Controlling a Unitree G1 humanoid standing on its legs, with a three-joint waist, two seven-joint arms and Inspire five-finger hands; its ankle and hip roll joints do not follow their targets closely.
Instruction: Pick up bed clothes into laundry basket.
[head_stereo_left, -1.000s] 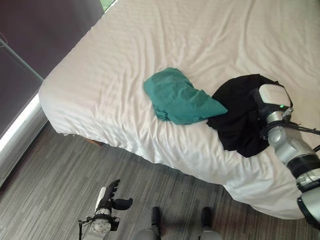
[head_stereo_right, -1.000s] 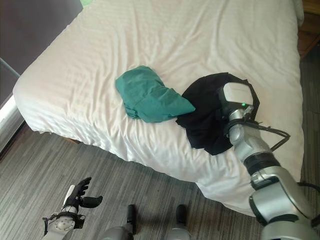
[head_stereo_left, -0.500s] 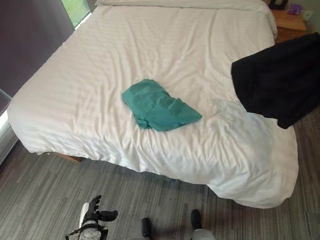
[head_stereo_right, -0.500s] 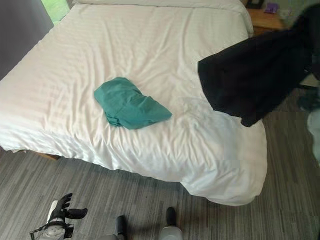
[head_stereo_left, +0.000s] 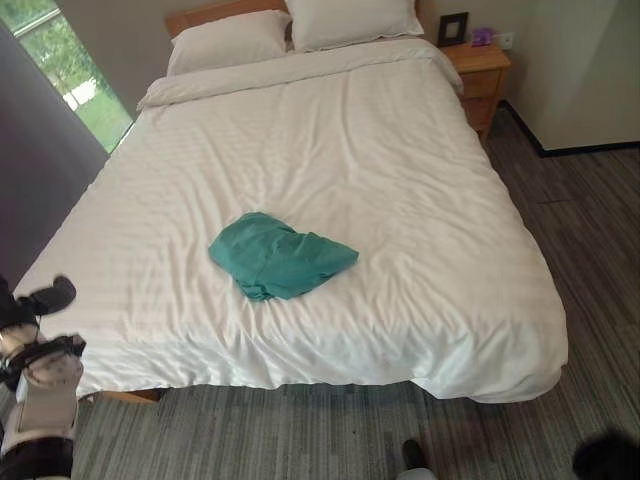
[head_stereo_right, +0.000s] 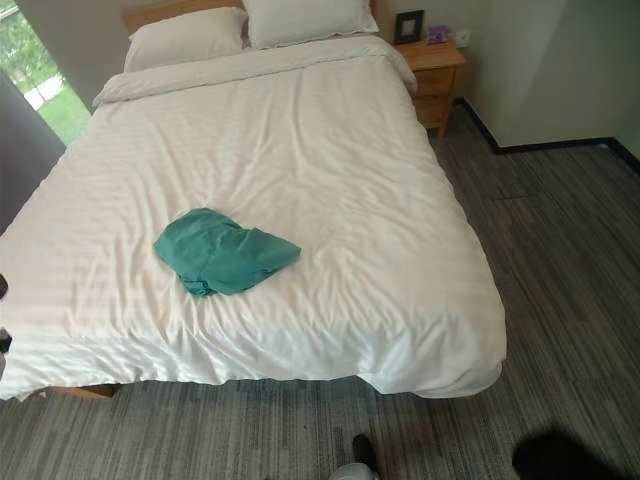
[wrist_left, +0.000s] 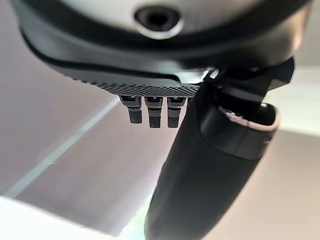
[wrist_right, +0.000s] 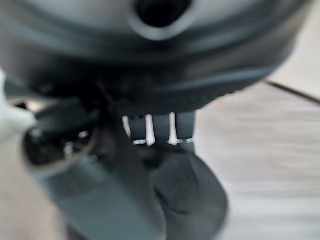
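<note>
- Bed (head_stereo_left: 400, 150) with a white duvet, two pillows (head_stereo_left: 225, 40) at its head.
- Teal cloth (head_stereo_left: 280, 258) lies crumpled on the duvet, in the half towards the bed's foot and nearer its window (head_stereo_left: 70, 75) side; no hand touches it.
- Nightstand (head_stereo_left: 478, 70) stands just beside the bed's head, on the side away from the window.
- Left hand (head_stereo_left: 45, 298) is off the foot corner of the bed on the window side, apart from the duvet. In its wrist view the fingers (wrist_left: 154, 116) run straight out, the thumb stands clear of them, and nothing is in the hand.
- Right hand (wrist_right: 150, 75) is past the bed's foot on the nightstand side, over the grey floor (head_stereo_right: 560, 250). In its wrist view, which is blurred, the fingers and thumb close on a bunch of black cloth (wrist_right: 190, 195).
- Black cloth also shows as a dark patch off the bed, low over the floor beyond that foot corner.
</note>
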